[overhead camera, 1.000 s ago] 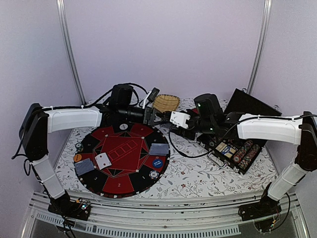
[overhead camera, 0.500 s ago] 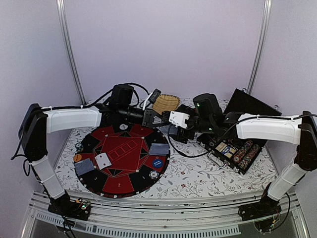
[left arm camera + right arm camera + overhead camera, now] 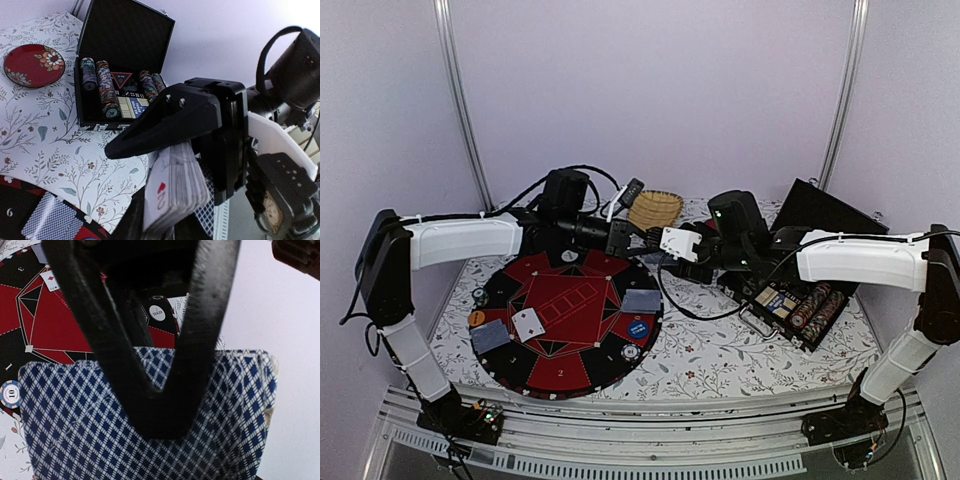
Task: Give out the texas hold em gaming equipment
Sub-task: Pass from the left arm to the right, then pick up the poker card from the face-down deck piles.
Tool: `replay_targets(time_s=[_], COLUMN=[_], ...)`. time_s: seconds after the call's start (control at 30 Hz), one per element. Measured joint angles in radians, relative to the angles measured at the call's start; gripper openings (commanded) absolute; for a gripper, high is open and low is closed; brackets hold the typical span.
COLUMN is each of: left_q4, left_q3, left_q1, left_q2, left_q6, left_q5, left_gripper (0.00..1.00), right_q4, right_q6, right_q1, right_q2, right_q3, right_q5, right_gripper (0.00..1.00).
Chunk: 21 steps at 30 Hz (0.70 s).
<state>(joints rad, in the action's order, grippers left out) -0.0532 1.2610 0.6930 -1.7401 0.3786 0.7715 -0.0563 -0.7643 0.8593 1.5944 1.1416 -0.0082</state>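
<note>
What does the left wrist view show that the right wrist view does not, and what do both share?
Only left wrist: the open black case with rows of striped chips, the round dark-red flowered plate, and the red heart face on the deck of blue diamond-backed playing cards. Only right wrist: the white round dealer button, a blue-rimmed chip marked 10, a face-up card with a red diamond. Both: that deck, the right tool at it, and the red-and-black round mat.
</note>
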Motion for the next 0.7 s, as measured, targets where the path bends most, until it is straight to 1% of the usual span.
replay_targets(time_s=[0.1,0.37,0.47,0.53,0.6,0.7], left_q4=[0.041,0.100,0.104,0.105,0.105,0.111], left_q3=[0.001,0.001,0.001,0.001,0.001,0.001], left_q1=[0.000,-0.016,-0.021,-0.022,-0.022,-0.022], left_q2=[0.012,0.065,0.071,0.072,0.072,0.076], left_q6=[-0.018,-0.047,-0.049,-0.050,-0.053,-0.055], left_q5=[-0.035,-0.106,-0.111,-0.110,-0.110,-0.102], left_gripper=[0.31,0.30,0.33,0.37,0.44,0.58], right_q4=[-0.004,-0.003,-0.003,-0.003,-0.003,-0.003], right_q6=[0.001,0.005,0.005,0.005,0.006,0.006], right_q1=[-0.002,-0.003,-0.003,-0.003,-0.003,-0.005], right_q2=[0.000,0.000,0.000,0.000,0.000,0.000], right_q3=[0.000,-0.010,-0.011,-0.011,-0.011,-0.011], right_q5=[0.008,0.017,0.017,0.017,0.017,0.017], right_gripper=[0.55,0.55,0.55,0.54,0.54,0.54])
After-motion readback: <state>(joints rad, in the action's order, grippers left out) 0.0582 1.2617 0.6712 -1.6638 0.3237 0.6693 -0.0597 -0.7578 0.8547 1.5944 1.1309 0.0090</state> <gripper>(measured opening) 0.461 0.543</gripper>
